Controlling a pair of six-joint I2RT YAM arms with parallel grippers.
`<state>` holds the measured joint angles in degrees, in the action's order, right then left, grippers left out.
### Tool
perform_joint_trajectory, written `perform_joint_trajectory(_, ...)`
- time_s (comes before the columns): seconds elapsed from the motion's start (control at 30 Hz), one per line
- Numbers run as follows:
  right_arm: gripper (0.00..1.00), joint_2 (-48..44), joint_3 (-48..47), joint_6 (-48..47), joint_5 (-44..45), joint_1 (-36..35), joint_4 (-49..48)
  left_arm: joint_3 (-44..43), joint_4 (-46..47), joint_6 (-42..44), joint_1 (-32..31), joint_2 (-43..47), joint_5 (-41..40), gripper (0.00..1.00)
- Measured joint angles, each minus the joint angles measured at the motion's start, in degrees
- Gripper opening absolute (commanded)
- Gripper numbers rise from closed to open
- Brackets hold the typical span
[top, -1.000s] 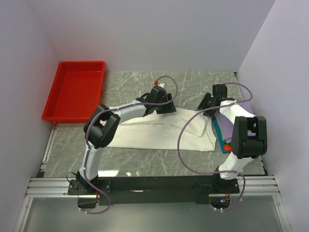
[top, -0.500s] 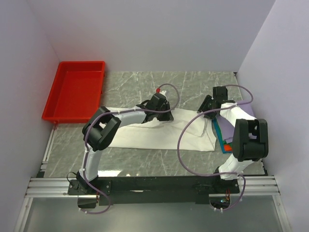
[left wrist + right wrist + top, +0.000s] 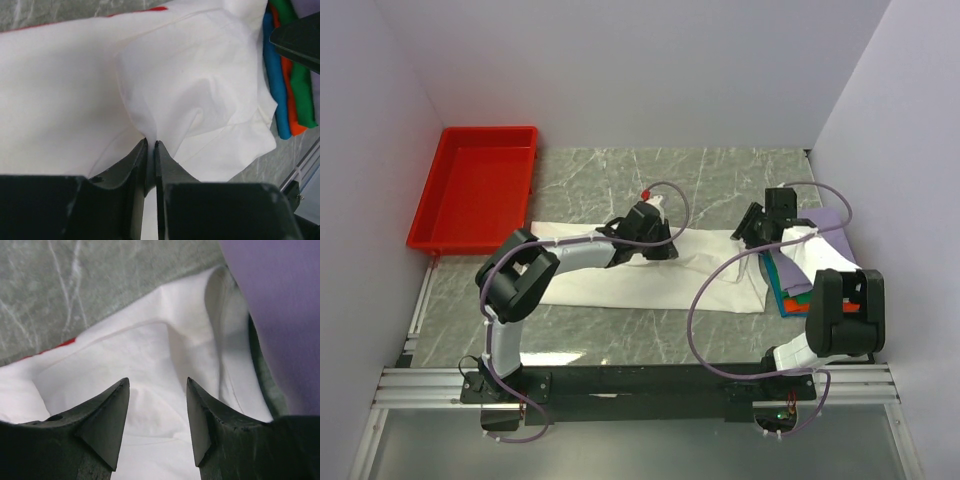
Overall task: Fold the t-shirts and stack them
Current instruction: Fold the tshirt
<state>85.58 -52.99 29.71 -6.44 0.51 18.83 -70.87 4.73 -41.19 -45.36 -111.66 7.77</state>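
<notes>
The large white t-shirt (image 3: 620,285) lies spread across the middle of the table. A thin strip of its red print (image 3: 55,347) shows at the far edge. My left gripper (image 3: 655,246) is shut on a raised pinch of this white cloth (image 3: 190,75), fingertips (image 3: 151,142) together on the fold. My right gripper (image 3: 752,228) hovers open over the shirt's right end (image 3: 150,355), jaws wide apart with nothing between them (image 3: 157,385). Folded shirts are stacked at the right: teal (image 3: 277,75), orange (image 3: 289,105), green (image 3: 300,75) and lavender (image 3: 280,300).
A red plastic tray (image 3: 470,195) sits at the far left against the wall. The folded stack (image 3: 798,292) lies close to the right wall beside the right arm. Purple cables loop over the shirt's right part. Grey marble tabletop (image 3: 720,175) shows behind the shirt.
My left gripper has shut on the white cloth and shifted slightly toward the near side. The shirt's far edge now lies flatter and reaches further left. The right gripper edged toward the near side, still open.
</notes>
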Motion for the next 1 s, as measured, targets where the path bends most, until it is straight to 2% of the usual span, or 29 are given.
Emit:
perform_joint_trajectory(0.33, 0.55, -0.02, 5.81, 0.44, -1.33, 0.00, -1.70, 3.61, 1.09, -0.13, -0.28, -0.02, 0.00, 0.15)
perform_joint_trajectory(0.63, 0.41, -0.02, 7.74, 1.55, -4.02, 0.00, -5.18, 4.11, 1.55, -0.15, -0.28, 0.02, -0.04, 0.15)
perform_joint_trajectory(1.0, 0.41, -1.16, 10.29, 1.68, -3.89, 0.00, -5.62, 4.13, 1.62, -0.15, -0.26, 0.04, -0.04, 0.14)
